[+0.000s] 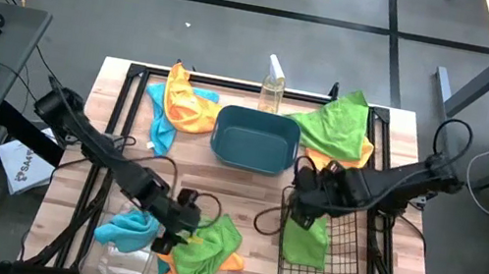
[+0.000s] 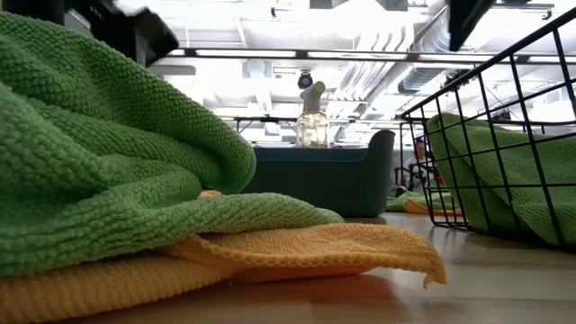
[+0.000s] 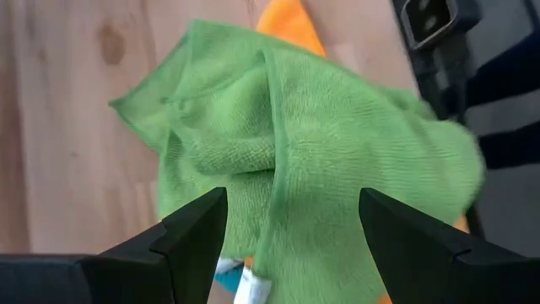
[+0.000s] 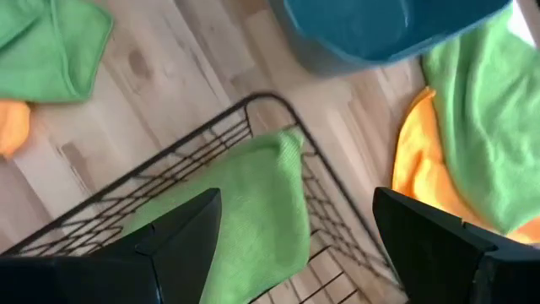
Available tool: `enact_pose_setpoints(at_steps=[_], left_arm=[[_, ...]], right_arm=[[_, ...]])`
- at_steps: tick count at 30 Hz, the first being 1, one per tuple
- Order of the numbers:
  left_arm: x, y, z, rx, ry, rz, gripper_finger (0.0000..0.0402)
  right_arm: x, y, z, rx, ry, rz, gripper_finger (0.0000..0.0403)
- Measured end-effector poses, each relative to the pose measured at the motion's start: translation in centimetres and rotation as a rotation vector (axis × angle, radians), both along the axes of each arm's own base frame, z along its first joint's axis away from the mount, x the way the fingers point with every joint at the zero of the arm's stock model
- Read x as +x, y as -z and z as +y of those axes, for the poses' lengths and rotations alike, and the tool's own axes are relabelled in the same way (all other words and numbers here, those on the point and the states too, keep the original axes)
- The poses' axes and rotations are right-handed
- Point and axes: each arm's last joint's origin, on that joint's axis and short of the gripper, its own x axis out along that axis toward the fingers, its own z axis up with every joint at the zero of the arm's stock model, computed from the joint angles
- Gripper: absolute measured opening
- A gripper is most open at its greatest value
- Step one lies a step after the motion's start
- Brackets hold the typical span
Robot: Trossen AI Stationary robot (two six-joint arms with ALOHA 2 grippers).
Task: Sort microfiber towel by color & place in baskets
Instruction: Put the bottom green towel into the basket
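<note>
My left gripper (image 1: 182, 226) (image 3: 292, 198) hangs open over a crumpled green towel (image 1: 212, 243) (image 3: 304, 143) near the table's near edge. That towel lies on an orange one (image 2: 297, 247). A blue towel (image 1: 130, 227) sits at the clear bin (image 1: 120, 258) beside it. My right gripper (image 1: 302, 195) (image 4: 295, 203) is open above the black wire basket (image 1: 343, 263) (image 4: 126, 198). A green towel (image 1: 306, 242) (image 4: 253, 211) lies in that basket. The dark teal tub (image 1: 254, 139) (image 2: 333, 175) stands at mid-table.
A clear spray bottle (image 1: 273, 87) stands behind the tub. Orange and blue towels (image 1: 181, 102) lie at the far left. A green towel over an orange one (image 1: 340, 128) lies at the far right, beside the basket. Bare wood (image 1: 107, 124) shows at the left.
</note>
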Motion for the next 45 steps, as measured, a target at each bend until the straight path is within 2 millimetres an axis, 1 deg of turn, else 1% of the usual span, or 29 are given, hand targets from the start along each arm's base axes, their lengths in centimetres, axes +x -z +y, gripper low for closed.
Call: enact_pose_setpoints(at_steps=[6, 8, 9, 11, 12, 14, 15, 16, 18, 20, 21, 24, 27, 30, 32, 34, 37, 40, 45], left_arm=[[2.0, 1.8, -1.3, 0.013, 0.062, 0.055, 0.0257], [2.4, 2.1, -1.6, 0.009, 0.067, 0.066, 0.0248], [2.5, 2.2, -1.6, 0.009, 0.067, 0.068, 0.0236], [2.6, 2.1, -1.7, 0.005, 0.062, 0.069, 0.0194], [2.6, 2.0, -1.7, 0.003, 0.062, 0.066, 0.016], [2.5, 1.7, -1.7, -0.001, 0.059, 0.063, 0.0074], [2.4, 1.5, -1.5, -0.008, 0.045, 0.065, 0.0038], [2.3, 1.1, -1.3, -0.019, 0.023, 0.067, 0.0022], [2.0, -0.2, -0.6, -0.024, -0.022, 0.066, 0.0016], [1.7, -2.7, 0.3, -0.019, -0.06, 0.009, 0.0005], [1.5, -4.2, 0.8, -0.023, -0.079, -0.037, 0.0003], [0.6, -9.7, 2.6, -0.035, -0.143, -0.231, 0.0002], [-0.7, -14.8, 4.7, -0.022, -0.261, -0.425, 0.0001], [-2.1, -18.9, 6.6, -0.018, -0.389, -0.577, 0.0001], [-2.8, -20.9, 7.6, -0.023, -0.447, -0.642, 0.0001], [-3.0, -22.1, 8.1, -0.029, -0.482, -0.683, 0.0001], [-2.8, -23.1, 8.3, -0.024, -0.494, -0.712, 0.0], [-2.3, -23.3, 8.2, -0.008, -0.485, -0.737, 0.0], [-1.4, -23.4, 8.3, 0.009, -0.52, -0.774, 0.0]], right_arm=[[-0.4, -0.1, 1.1, 0.013, 0.006, -0.018, 0.0307], [-0.5, -0.3, 1.3, 0.014, 0.0, -0.026, 0.0307], [-0.5, -0.5, 1.4, 0.015, -0.004, -0.031, 0.0307], [-0.5, -0.7, 1.5, 0.017, -0.006, -0.042, 0.0307], [-0.5, -0.9, 1.6, 0.017, -0.004, -0.049, 0.0307], [-0.6, -1.2, 1.7, 0.009, 0.002, -0.074, 0.0307], [-0.6, -1.4, 1.8, 0.003, 0.001, -0.086, 0.0307], [-0.6, -1.7, 1.9, -0.003, -0.001, -0.102, 0.0307], [-0.5, -2.1, 2.2, -0.005, -0.01, -0.145, 0.0307], [-0.1, -2.5, 2.6, -0.003, -0.032, -0.211, 0.0307], [0.3, -2.7, 2.8, 0.005, -0.048, -0.252, 0.0307], [1.7, -3.4, 3.6, 0.047, -0.134, -0.401, 0.0307], [3.2, -4.4, 4.1, 0.071, -0.219, -0.564, 0.0307], [4.5, -5.5, 4.0, 0.06, -0.264, -0.708, 0.0307], [5.2, -6.3, 3.7, 0.052, -0.276, -0.8, 0.0307], [5.9, -7.0, 3.4, 0.034, -0.29, -0.879, 0.0307], [6.6, -7.7, 2.7, -0.045, -0.294, -0.95, 0.0307], [7.1, -8.0, 1.7, -0.14, -0.27, -0.97, 0.0307], [7.6, -8.4, 0.7, -0.179, -0.257, -1.003, 0.0307]])
